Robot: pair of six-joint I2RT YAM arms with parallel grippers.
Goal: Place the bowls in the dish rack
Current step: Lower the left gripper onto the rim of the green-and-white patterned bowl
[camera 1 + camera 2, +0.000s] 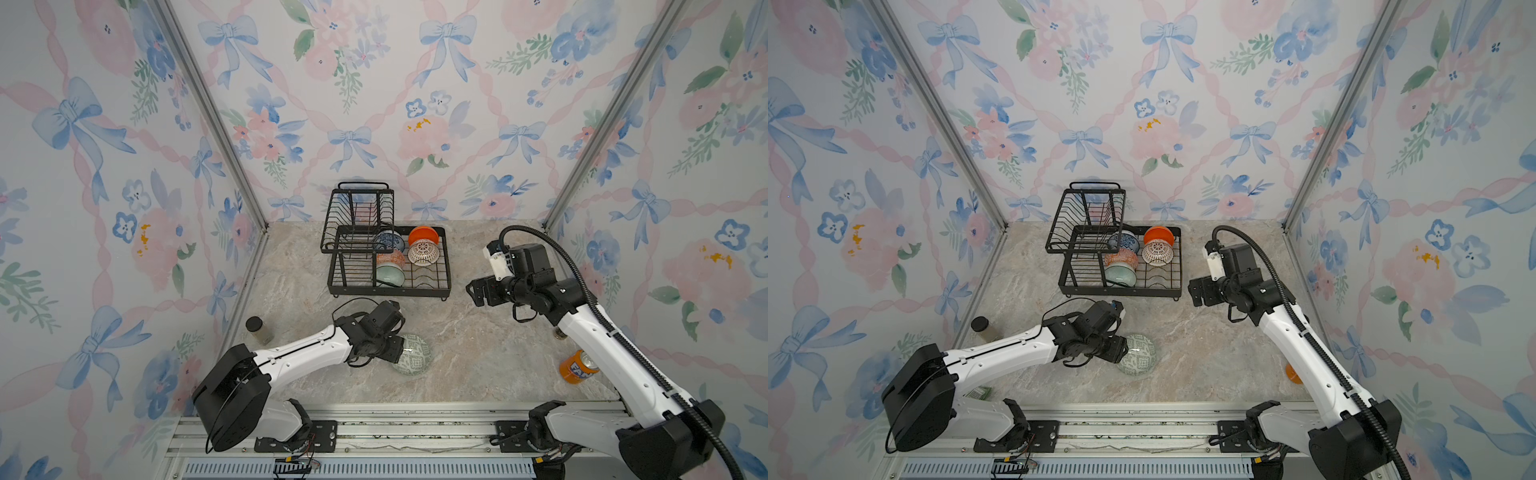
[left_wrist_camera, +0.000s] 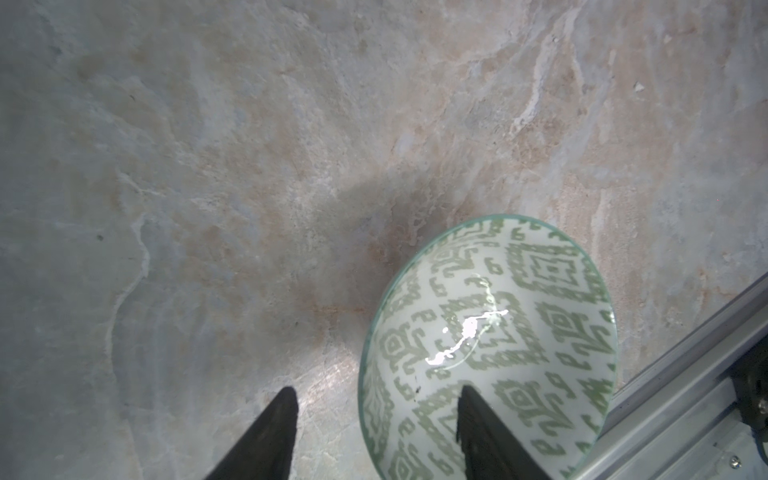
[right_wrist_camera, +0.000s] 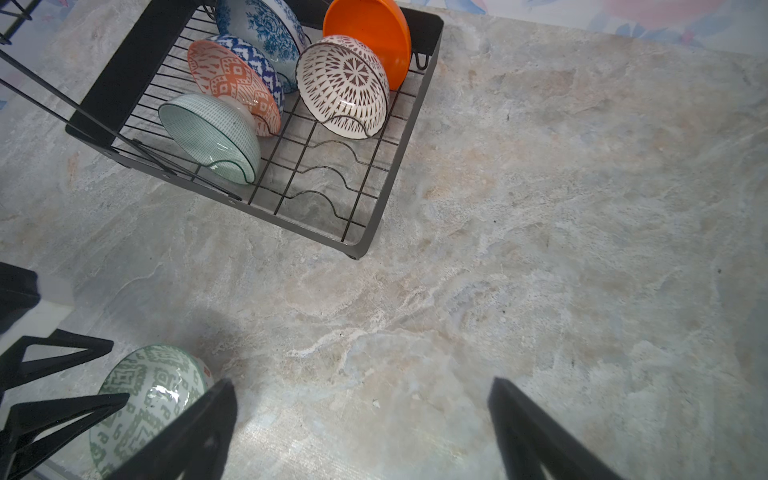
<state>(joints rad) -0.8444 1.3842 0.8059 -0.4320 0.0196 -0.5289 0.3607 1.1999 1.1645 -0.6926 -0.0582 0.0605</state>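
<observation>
The left gripper (image 2: 376, 395) is low over the counter (image 2: 208, 166), and its two fingers are apart. One finger (image 2: 473, 415) is inside the grey-green bowl (image 2: 519, 316) and the other is outside it, over the bare counter. The bowl's edge runs between the two fingers, and there is a small gap on each side, so nothing is squeezed. Both top views show this gripper (image 1: 397, 351) at the left side of the same bowl (image 1: 415, 357). The bowl sits on the counter near the front, well apart from the dish rack (image 1: 390, 291). We can see into the bowl, and a bright spot of light shines in its middle. The right gripper (image 3: 361, 399) has its fingers wide apart and holds nothing. It hangs over the bare counter, just beside the right end of the rack. Five bowls stand on their edges in the low tray of the rack. These are the blue bowl (image 3: 266, 25), the orange and white bowl (image 3: 232, 79), the pale green bowl (image 3: 212, 133), the plain orange bowl (image 3: 370, 33) and the white lattice bowl (image 3: 343, 83). An orange soda can (image 1: 577, 365) stands on the counter at the right, by the right arm.
</observation>
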